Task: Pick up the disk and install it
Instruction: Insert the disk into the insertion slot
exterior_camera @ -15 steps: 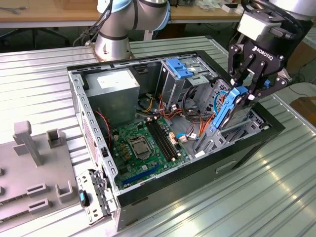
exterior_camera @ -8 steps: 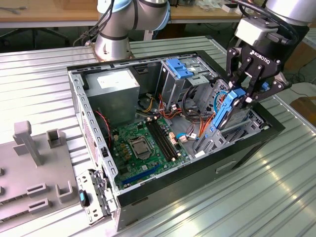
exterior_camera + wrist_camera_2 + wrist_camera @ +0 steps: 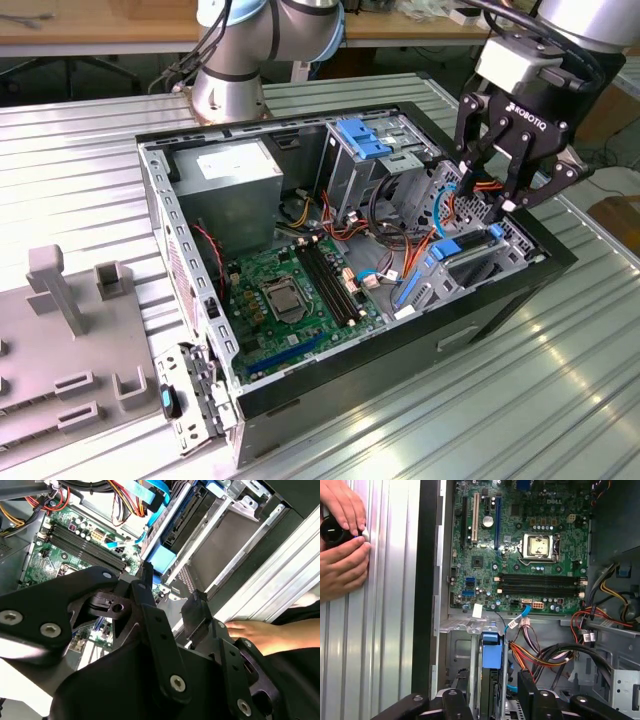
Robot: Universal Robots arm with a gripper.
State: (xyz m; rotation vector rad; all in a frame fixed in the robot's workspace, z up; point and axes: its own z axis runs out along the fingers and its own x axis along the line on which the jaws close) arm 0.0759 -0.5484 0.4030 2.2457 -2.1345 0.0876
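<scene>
Disk (image 3: pixel 485 255) in computer case (image 3: pixel 400 362), gripper (image 3: pixel 492 192) just above (jaws apart)

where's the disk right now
The disk sits in the drive bay on the exterior view's right, just below the open gripper and beside the motherboard.

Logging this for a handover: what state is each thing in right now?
Gripper: jaws open, over the drive bay.
Disk: in the bay, below the jaws, not gripped.
Case: lying on its side, panel off.
Memory slots: empty.
CPU socket: no cooler.
Hands: holding a black object.
</scene>
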